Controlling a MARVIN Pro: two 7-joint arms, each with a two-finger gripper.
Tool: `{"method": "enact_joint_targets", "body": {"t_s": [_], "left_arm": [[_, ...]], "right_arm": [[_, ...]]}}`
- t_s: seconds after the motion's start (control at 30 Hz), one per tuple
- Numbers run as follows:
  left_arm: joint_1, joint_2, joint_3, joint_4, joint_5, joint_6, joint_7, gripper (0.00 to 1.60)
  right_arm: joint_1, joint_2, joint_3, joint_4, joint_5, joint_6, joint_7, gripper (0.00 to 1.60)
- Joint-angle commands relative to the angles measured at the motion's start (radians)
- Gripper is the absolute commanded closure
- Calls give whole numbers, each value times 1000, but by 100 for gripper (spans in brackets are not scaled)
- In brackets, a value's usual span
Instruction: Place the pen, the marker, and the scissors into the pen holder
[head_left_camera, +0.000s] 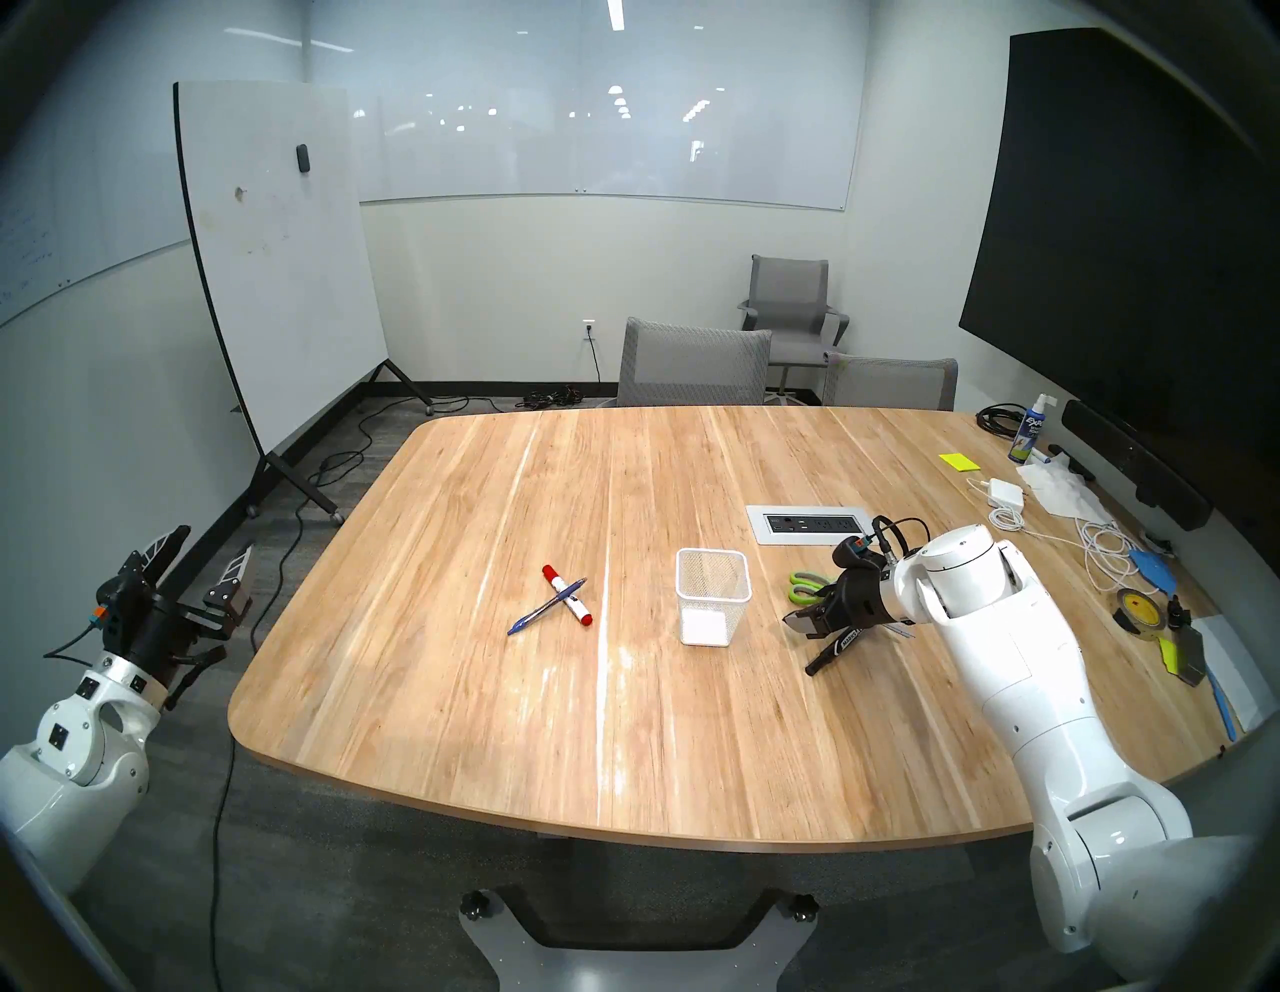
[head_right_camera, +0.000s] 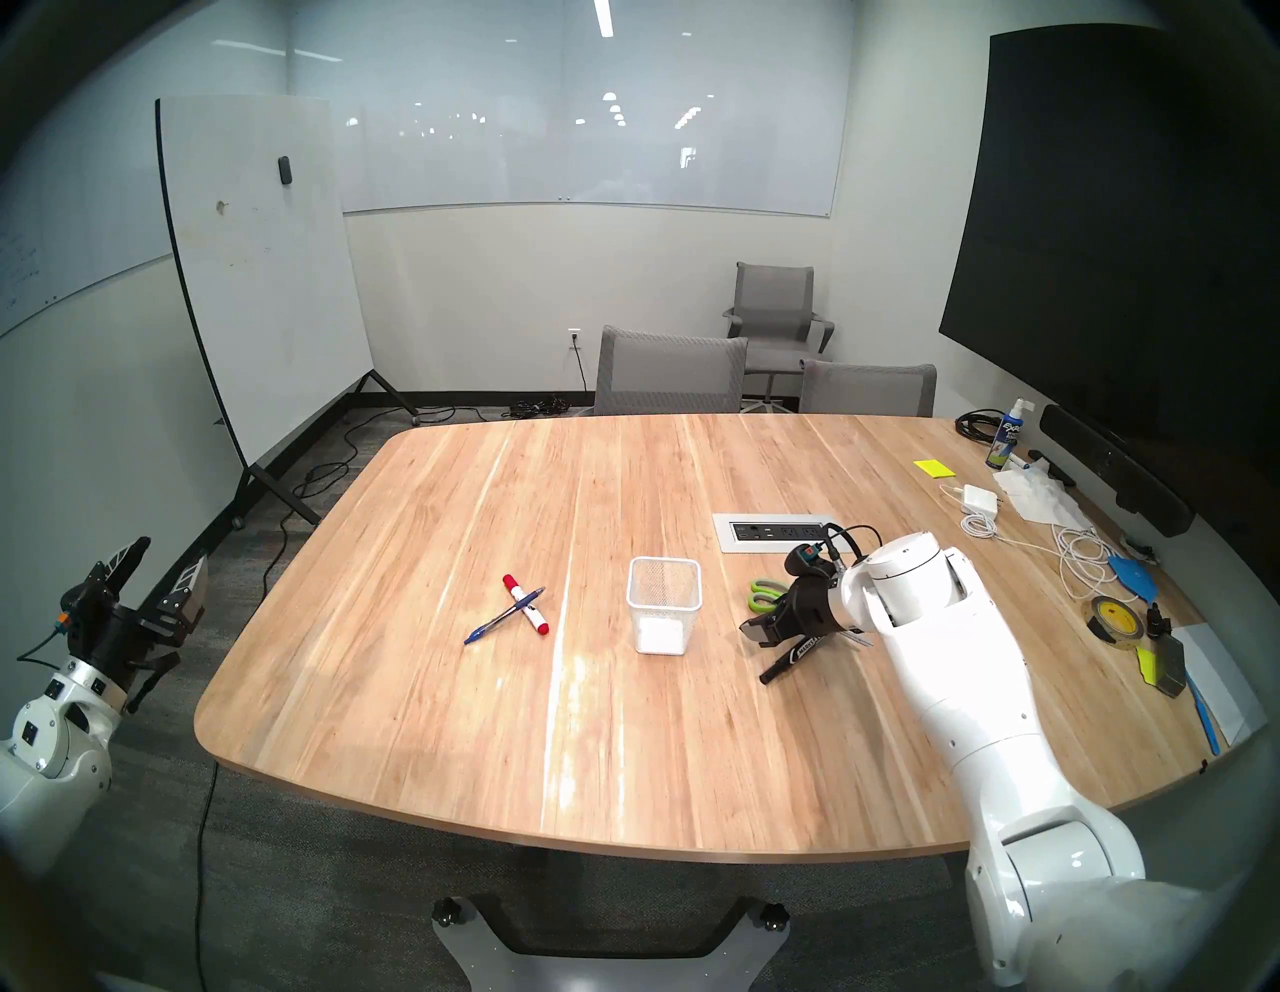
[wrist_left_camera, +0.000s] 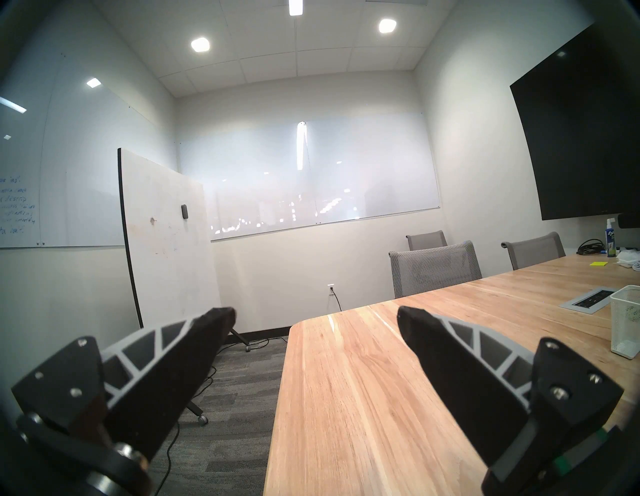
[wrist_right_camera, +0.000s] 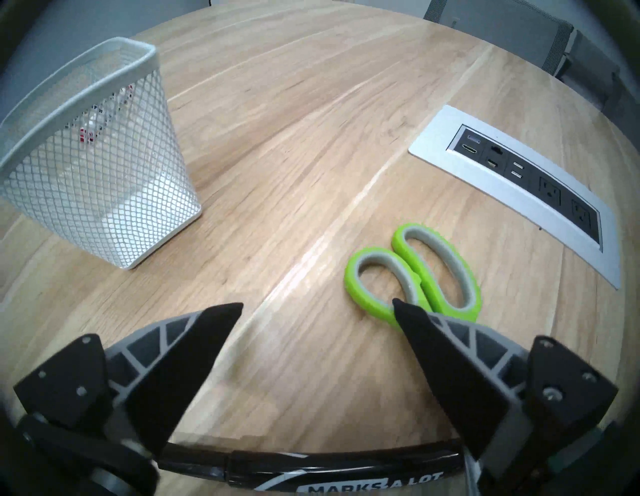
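The white wire-mesh pen holder (head_left_camera: 713, 596) (wrist_right_camera: 93, 166) stands upright mid-table and looks empty. To its left the blue pen (head_left_camera: 547, 607) lies across a white marker with red ends (head_left_camera: 569, 597). To its right are the green-handled scissors (head_left_camera: 807, 585) (wrist_right_camera: 415, 273) and a black marker (head_left_camera: 831, 648) (wrist_right_camera: 311, 474), both flat on the wood. My right gripper (head_left_camera: 810, 618) (wrist_right_camera: 317, 304) hovers low over these two, open, holding nothing. The scissors' blades are partly hidden under it. My left gripper (head_left_camera: 211, 547) (wrist_left_camera: 315, 313) is open and empty, off the table's left edge.
A power outlet panel (head_left_camera: 807, 523) is set into the table behind the scissors. Charger, cables, tape roll (head_left_camera: 1136, 609) and spray bottle (head_left_camera: 1028, 436) clutter the right side. Grey chairs (head_left_camera: 692, 367) stand at the far edge. A rolling whiteboard (head_left_camera: 277, 263) stands left.
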Motion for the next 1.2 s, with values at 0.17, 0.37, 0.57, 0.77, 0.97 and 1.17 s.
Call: {"method": "enact_joint_targets", "body": {"t_s": [0.17, 0.37, 0.57, 0.77, 0.97, 1.17], "left_arm": [[2, -1, -14, -5, -1, -2, 0, 0], [2, -1, -14, -5, -1, -2, 0, 0], [2, -1, -14, -5, -1, -2, 0, 0], [2, -1, -14, -5, -1, -2, 0, 0], [2, -1, -14, -5, -1, -2, 0, 0], [1, -1, -14, -5, -1, -2, 0, 0]], "right_arm": [[18, 5, 36, -52, 19, 10, 20, 0], [31, -17, 24, -38, 13, 9, 14, 0], [46, -32, 15, -19, 8, 5, 9, 0], [65, -45, 2, 11, 6, -6, -3, 0], [80, -51, -7, 50, 7, -20, -11, 0], [95, -53, -17, 82, 7, -33, -14, 0]]}}
